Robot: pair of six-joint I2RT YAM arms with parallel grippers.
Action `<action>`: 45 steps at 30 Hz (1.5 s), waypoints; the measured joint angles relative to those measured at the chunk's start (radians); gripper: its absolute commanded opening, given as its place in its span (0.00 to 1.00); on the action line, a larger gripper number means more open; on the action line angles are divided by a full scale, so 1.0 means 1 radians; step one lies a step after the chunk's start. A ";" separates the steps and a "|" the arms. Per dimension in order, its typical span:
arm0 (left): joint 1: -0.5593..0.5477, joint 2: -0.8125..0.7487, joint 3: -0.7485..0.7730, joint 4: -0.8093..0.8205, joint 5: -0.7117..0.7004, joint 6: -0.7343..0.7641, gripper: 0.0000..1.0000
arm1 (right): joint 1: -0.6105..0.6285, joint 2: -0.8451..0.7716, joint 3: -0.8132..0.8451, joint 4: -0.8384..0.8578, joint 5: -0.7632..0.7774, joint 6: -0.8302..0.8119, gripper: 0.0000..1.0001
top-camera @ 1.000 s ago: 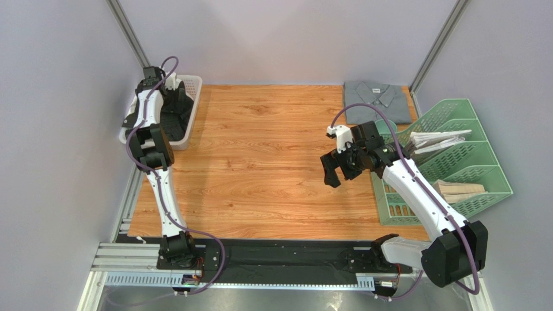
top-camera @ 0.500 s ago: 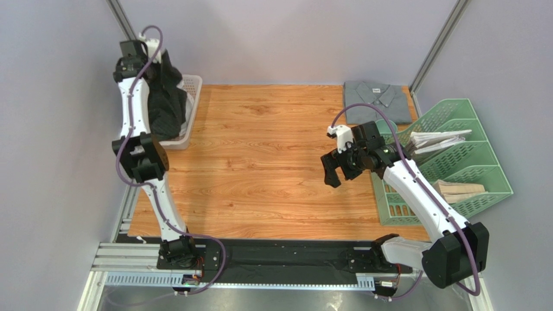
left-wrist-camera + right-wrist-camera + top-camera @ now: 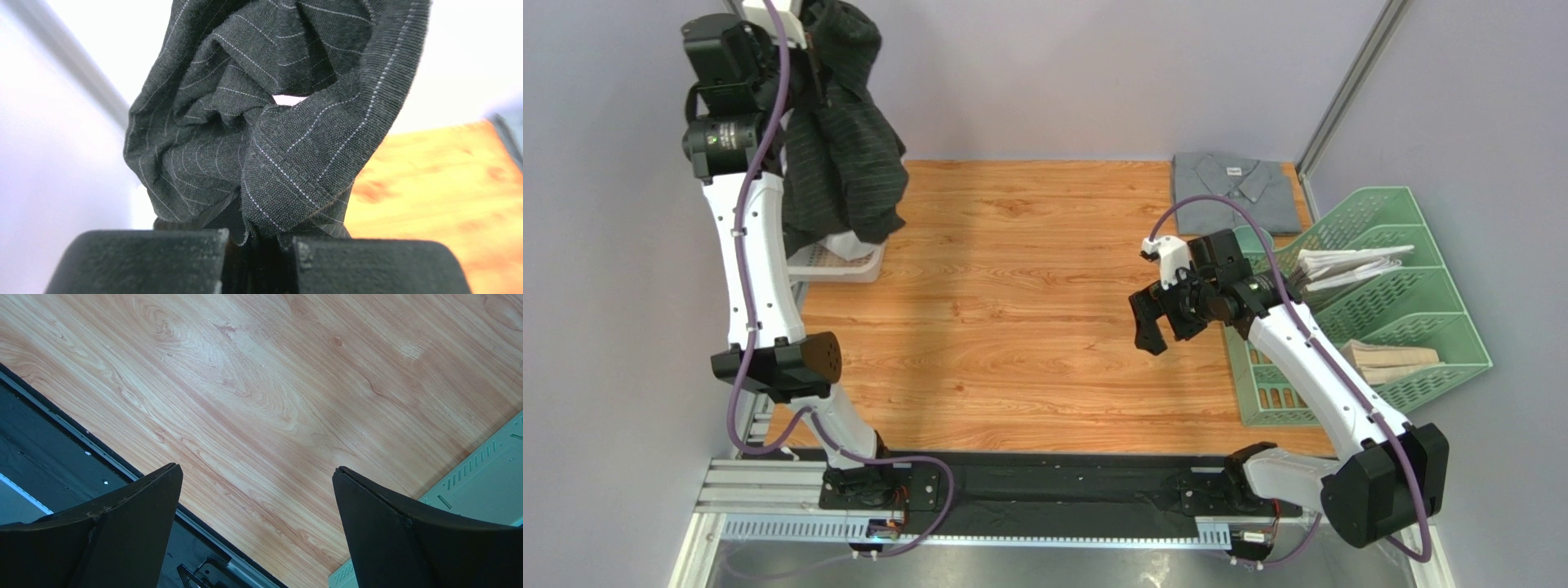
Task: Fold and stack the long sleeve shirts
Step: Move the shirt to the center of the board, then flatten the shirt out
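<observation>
The black pinstriped long sleeve shirt [image 3: 836,135] hangs bunched in the air at the far left, above the white basket. My left gripper [image 3: 795,22] is raised high and shut on its top. In the left wrist view the striped cloth [image 3: 276,122] is pinched between the two black fingers of that left gripper [image 3: 258,245]. The grey long sleeve shirt [image 3: 1238,190] lies folded flat at the table's back right corner. My right gripper [image 3: 1157,321] hovers open over the right middle of the table, and the right wrist view shows only bare wood between the fingers of this gripper [image 3: 256,468].
A white basket [image 3: 844,260] stands at the table's left edge, mostly hidden behind the hanging shirt. A green rack [image 3: 1406,306] with papers and folded cloth fills the right side. The wooden table [image 3: 1014,306] ends at a black rail at the front.
My left gripper shut on the black shirt in the basket and rose, lifting it clear into the air. The right arm has not moved.
</observation>
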 measured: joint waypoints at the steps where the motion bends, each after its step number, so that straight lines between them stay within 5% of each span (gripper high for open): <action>1: -0.024 0.005 -0.008 -0.010 0.003 -0.005 0.00 | 0.000 0.000 0.000 0.000 0.000 0.000 1.00; 8: -0.198 0.047 0.153 -0.077 -0.027 -0.028 0.00 | 0.000 -0.006 0.000 0.000 -0.003 0.000 1.00; 16: -0.468 -0.098 0.218 0.100 -0.097 -0.025 0.00 | 0.000 -0.005 0.002 0.000 -0.008 0.000 1.00; 23: -0.510 -0.209 0.177 0.263 -0.102 -0.076 0.00 | -0.001 -0.003 0.009 0.001 -0.008 0.000 1.00; 26: -0.510 -0.296 -0.013 0.273 -0.093 -0.086 0.00 | -0.002 -0.003 0.009 0.001 -0.008 0.000 1.00; 27: -0.509 -0.344 -0.129 0.280 -0.082 -0.083 0.08 | -0.004 -0.003 0.009 0.001 -0.008 0.000 1.00; 28: -0.508 -0.385 -0.237 0.265 -0.063 -0.073 0.37 | -0.007 -0.003 0.009 0.000 -0.009 0.000 1.00; 29: -0.505 -0.417 -0.326 0.256 -0.043 -0.056 0.46 | -0.011 -0.003 0.009 0.001 -0.009 0.000 1.00; 31: -0.495 -0.498 -0.579 0.220 0.005 0.008 0.99 | -0.027 -0.006 0.009 0.000 -0.013 -0.003 1.00; 37: -0.325 -0.600 -1.141 -0.016 0.139 0.164 0.99 | -0.061 -0.035 0.009 -0.002 -0.049 -0.037 1.00; 45: -0.315 -0.643 -1.405 -0.200 0.154 0.481 0.96 | 0.008 0.127 0.013 0.055 -0.123 -0.037 0.92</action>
